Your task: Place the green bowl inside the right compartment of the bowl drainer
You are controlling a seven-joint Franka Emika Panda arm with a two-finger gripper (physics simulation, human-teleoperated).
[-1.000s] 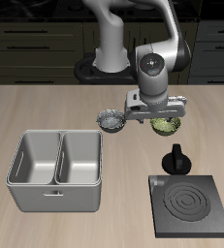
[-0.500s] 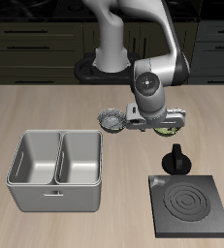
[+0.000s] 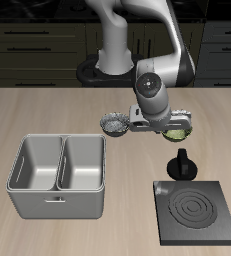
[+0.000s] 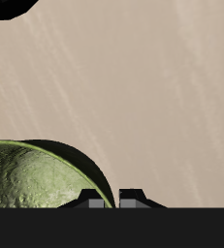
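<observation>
green bowl (image 3: 173, 128) partly hidden under the gripper (image 3: 165, 124) body in the exterior view, its lower part shows. Wrist view cuts the green bowl (image 4: 36, 178) off at the frame edge, about half visible. Fingertips (image 4: 90, 201) barely poke out past a dark band, so jaw spacing and any contact with the rim can't be judged. Grey-white patterned bowl (image 3: 114, 124) partly covered by the gripper body, pattern too small to read. Dark shape (image 4: 5, 8) at a wrist-view corner is clipped, unidentifiable. Black knobbed object (image 3: 182, 165) is the stove's control knob.
</observation>
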